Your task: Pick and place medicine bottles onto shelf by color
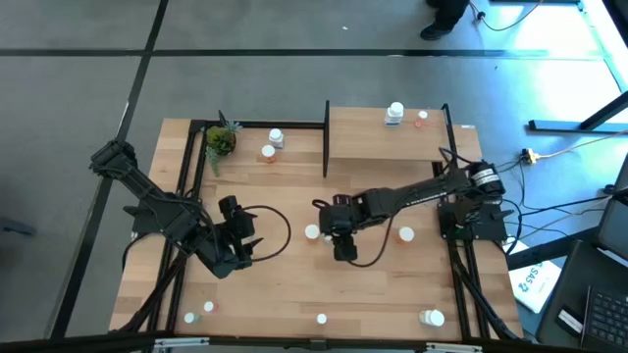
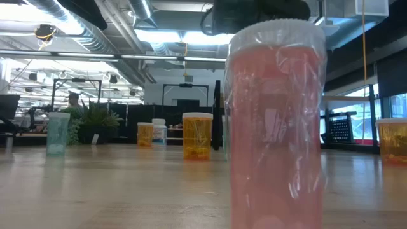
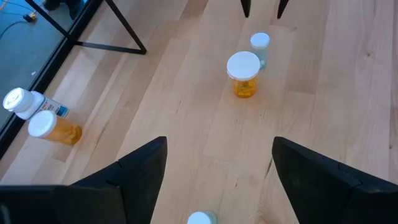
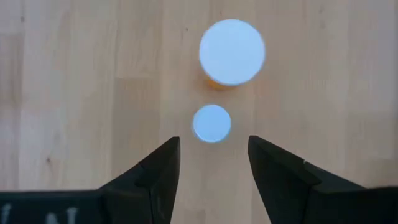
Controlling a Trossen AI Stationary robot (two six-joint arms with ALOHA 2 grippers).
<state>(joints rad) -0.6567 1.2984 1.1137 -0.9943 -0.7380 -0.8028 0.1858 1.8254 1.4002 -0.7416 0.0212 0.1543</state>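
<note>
Shelf (image 1: 368, 132): carries two bottles, a white one (image 1: 394, 113) and a reddish one (image 1: 422, 118).
Remaining bottles: about ten scattered on the table (image 1: 285, 294), unsorted.
Right gripper (image 1: 343, 245): spread, empty, above a small bottle (image 4: 232, 53).
Left gripper (image 1: 240, 240): spread, empty, waiting at table's left.
Progress: early.

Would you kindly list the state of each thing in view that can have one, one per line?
left pincer: open, empty, above the table.
right pincer: open, empty, pointing down beside two capped bottles.
orange bottle: upright, capped, on the table.
small bottle: upright, capped, just ahead of the right pincer.
pink bottle: upright, capped, on the table.
white bottle: on the shelf.
</note>
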